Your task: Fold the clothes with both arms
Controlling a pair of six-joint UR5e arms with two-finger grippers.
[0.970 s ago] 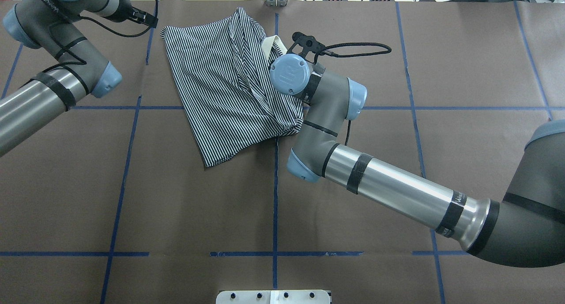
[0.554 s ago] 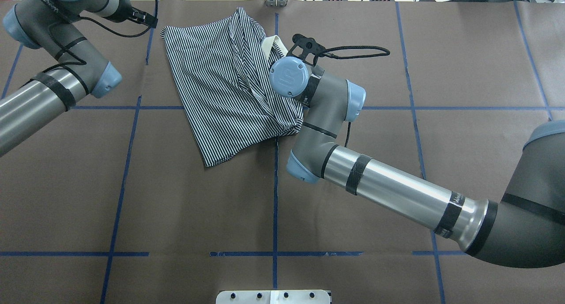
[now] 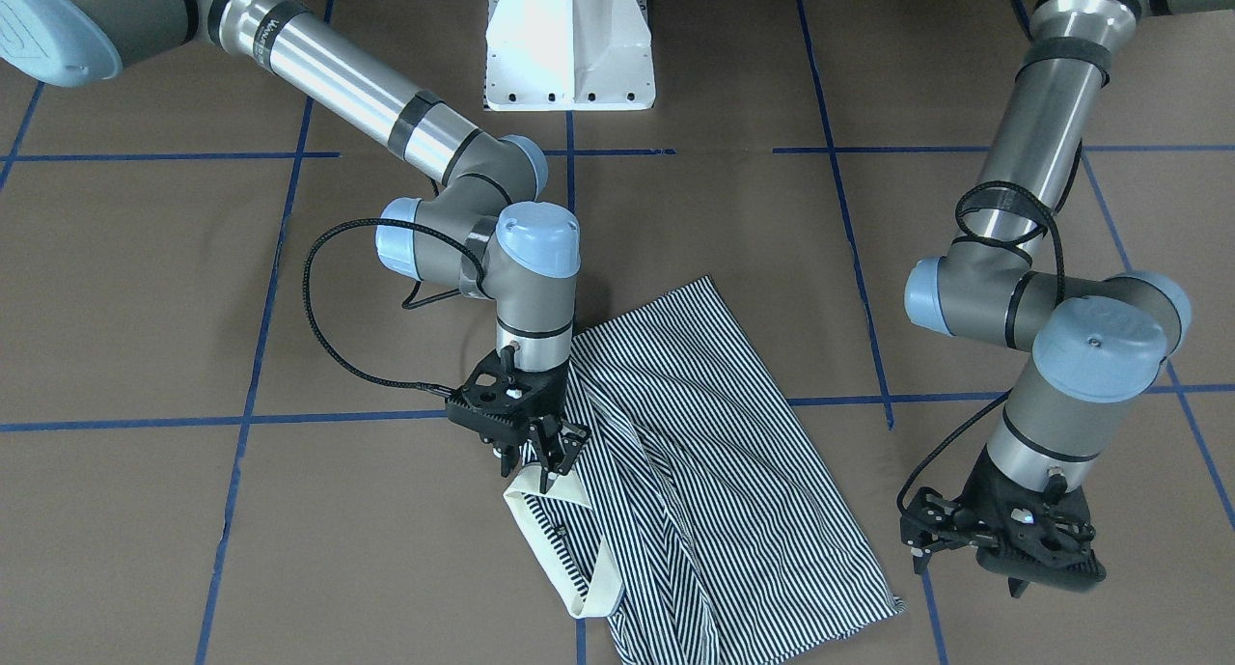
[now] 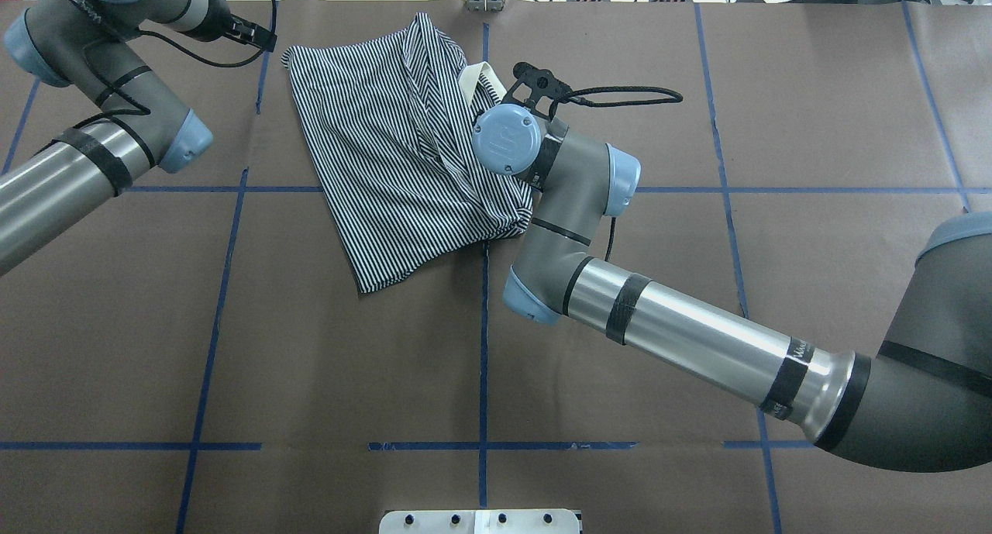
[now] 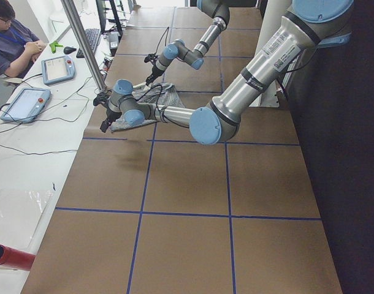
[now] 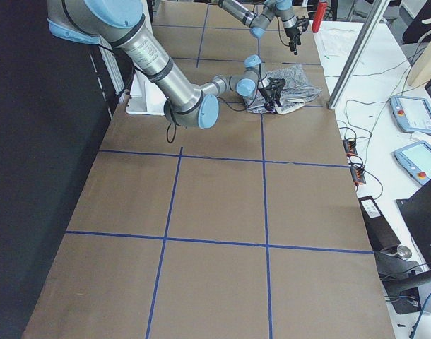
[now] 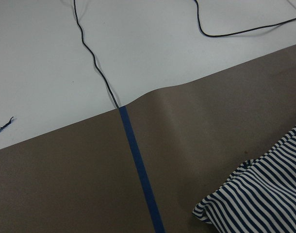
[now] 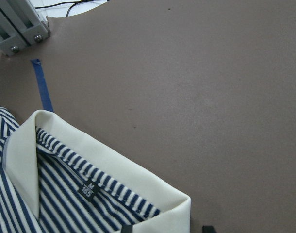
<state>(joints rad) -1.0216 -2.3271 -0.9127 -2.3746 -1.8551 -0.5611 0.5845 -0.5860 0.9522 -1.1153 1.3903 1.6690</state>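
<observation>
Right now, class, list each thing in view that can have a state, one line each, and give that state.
shirt: partly folded, rumpled, held by neither arm.
collar: lying open, size label showing.
right end effector: open, poised at the collar.
left end effector: off the shirt, beside its corner; open.
</observation>
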